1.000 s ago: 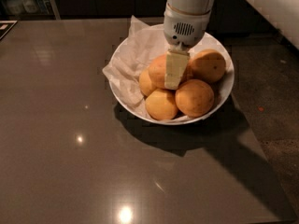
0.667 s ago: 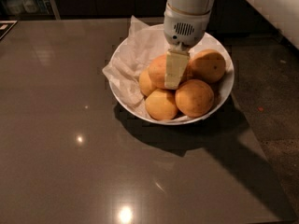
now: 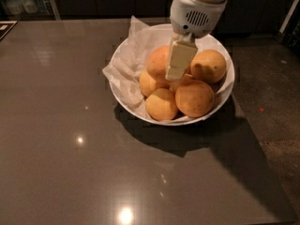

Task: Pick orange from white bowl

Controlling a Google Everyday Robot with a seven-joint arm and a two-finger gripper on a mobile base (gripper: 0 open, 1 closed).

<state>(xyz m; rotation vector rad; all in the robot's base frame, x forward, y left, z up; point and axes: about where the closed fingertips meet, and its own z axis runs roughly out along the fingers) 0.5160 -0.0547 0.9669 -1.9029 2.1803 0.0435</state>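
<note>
Reddish, the orange (image 3: pixel 194 98) lies at the front right of the bowl (image 3: pixel 226 55), touching paler fruit (image 3: pixel 161 104); the gripper (image 3: pixel 177 71) hangs over the pile's middle, just behind-left of it, open or closed I cannot tell; descending there risks seizing the wrong fruit, or rolling the orange aside.

The orange (image 3: pixel 194 98) in the white bowl (image 3: pixel 224 55)
The orange is big, round, dull and reddish, at the bowl's front right, touching other fruit (image 3: pixel 161 104). The bowl is wide and shiny, with crumpled paper (image 3: pixel 124 74) inside. The gripper (image 3: pixel 176 69) hangs over its middle.
</note>
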